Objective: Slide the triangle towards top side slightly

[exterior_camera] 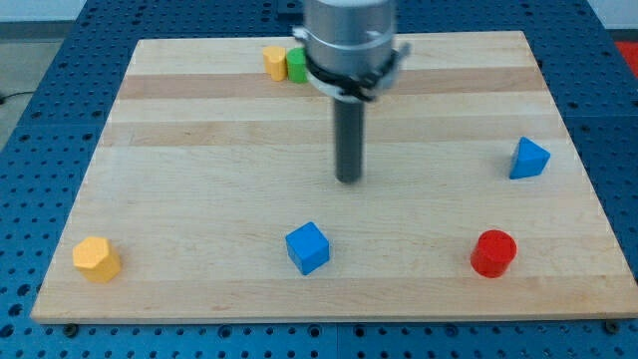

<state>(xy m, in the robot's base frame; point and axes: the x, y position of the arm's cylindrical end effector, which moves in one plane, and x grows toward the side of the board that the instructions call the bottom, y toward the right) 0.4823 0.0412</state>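
A blue triangle block [528, 159] lies near the board's right edge. My tip [349, 180] rests on the wooden board near its middle, well to the left of the triangle and slightly lower in the view. A blue cube [307, 247] sits below my tip, toward the view's bottom. No block touches my tip.
A red cylinder [493, 252] sits at the bottom right, below the triangle. A yellow hexagonal block [97, 258] is at the bottom left. A yellow block [274, 62] and a green block [296, 66] stand side by side at the top, partly behind the arm. The wooden board [199, 170] lies on a blue perforated table.
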